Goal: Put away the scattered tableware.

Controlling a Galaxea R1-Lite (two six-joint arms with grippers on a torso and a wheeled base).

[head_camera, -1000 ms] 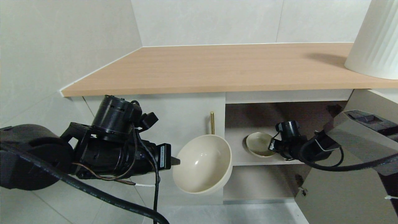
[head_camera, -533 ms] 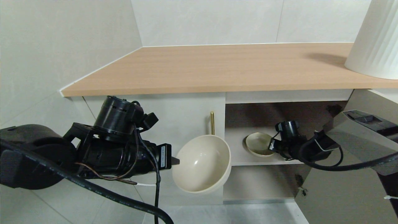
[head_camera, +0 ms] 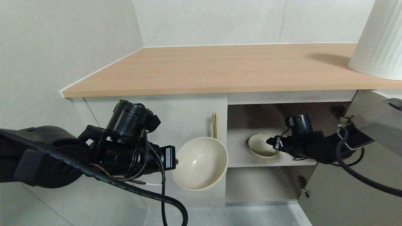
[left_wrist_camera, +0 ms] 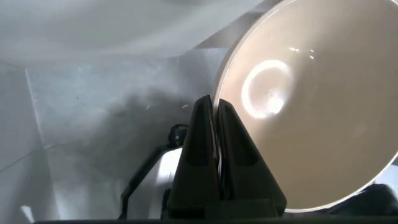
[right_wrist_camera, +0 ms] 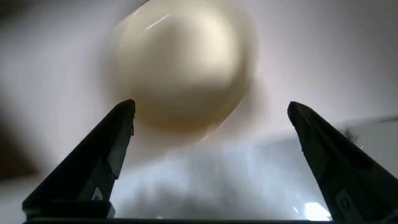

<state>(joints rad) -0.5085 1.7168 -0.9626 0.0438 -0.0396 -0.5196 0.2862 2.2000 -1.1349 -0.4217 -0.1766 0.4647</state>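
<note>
Head: bowl (head_camera: 200, 163) is gripped at its rim by left gripper (head_camera: 174, 160), in front of cabinet door (head_camera: 185, 116); small dish (head_camera: 262, 145) is sat on shelf (head_camera: 240, 157).
Left wrist: rim is clamped.
Right wrist: right gripper (right_wrist_camera: 211, 118) is spread wide, small dish (right_wrist_camera: 183, 65) just ahead.

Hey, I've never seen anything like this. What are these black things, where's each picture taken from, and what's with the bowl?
It's a two-armed robot tidying dishes. The wide picture comes from a camera on its head, looking down at a wooden counter and an open cupboard beneath. The other two come from cameras on its wrists, each looking along its own claw. The left claw is shut on the rim of a big cream bowl, held in the air. The right claw is open, facing a small dish on the cupboard shelf. A white ribbed thing stands on the counter.
</note>
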